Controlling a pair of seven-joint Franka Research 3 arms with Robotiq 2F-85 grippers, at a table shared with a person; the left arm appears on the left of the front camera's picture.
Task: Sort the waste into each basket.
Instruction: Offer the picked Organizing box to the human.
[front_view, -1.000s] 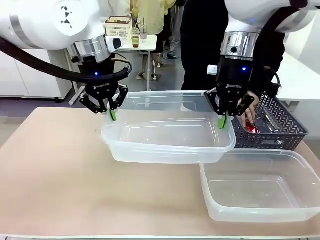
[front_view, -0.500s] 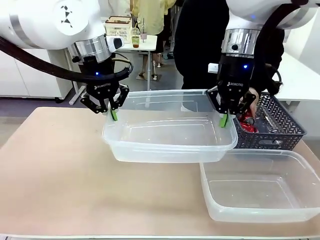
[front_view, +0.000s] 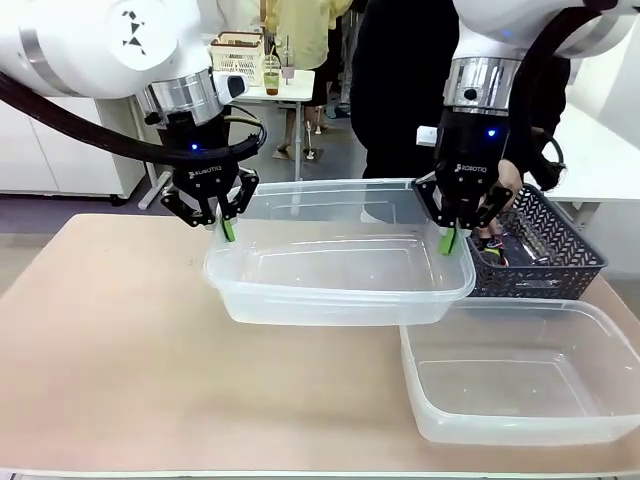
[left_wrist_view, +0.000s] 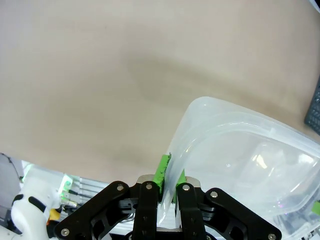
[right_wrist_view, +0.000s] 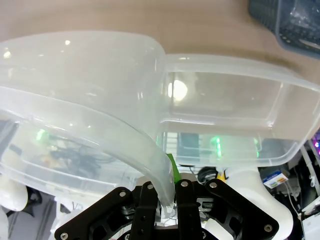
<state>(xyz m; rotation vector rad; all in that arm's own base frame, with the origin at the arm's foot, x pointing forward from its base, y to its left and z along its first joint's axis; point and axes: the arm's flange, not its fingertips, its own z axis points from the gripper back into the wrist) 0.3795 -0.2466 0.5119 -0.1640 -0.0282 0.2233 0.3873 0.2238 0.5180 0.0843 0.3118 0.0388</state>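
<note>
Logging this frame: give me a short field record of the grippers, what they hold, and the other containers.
held tub: wide, clear, empty, seemingly raised off the table
left gripper: shut on held tub's left rim
right gripper: shut on held tub's right rim
second tub: clear, empty, on table, near right
lattice basket: dark grey, far right, contents unclear

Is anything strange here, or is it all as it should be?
One clear tub hangs above the table, the left gripper and right gripper pinching its rim at opposite ends; it overlaps a second tub. Nothing spilled.
</note>
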